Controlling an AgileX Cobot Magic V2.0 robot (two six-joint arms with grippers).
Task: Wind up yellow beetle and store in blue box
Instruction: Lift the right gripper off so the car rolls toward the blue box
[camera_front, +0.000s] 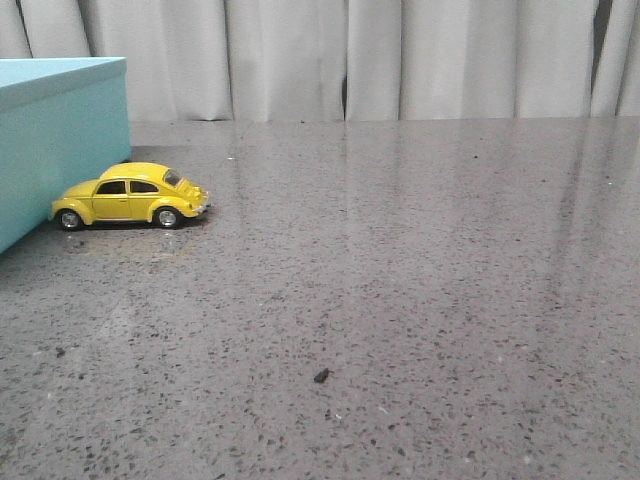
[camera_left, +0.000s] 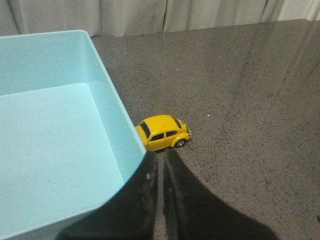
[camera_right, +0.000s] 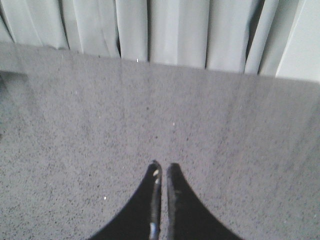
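The yellow beetle stands on its wheels on the grey table, right beside the blue box at the far left. In the left wrist view the yellow beetle sits against the outer wall of the open, empty blue box. My left gripper hovers above the box corner, just short of the car, jaws shut with nothing between them. My right gripper is shut and empty over bare table, away from both objects. Neither gripper shows in the front view.
A small dark speck lies on the table near the front middle. Pale curtains hang along the table's far edge. The speckled grey tabletop stretches to the right.
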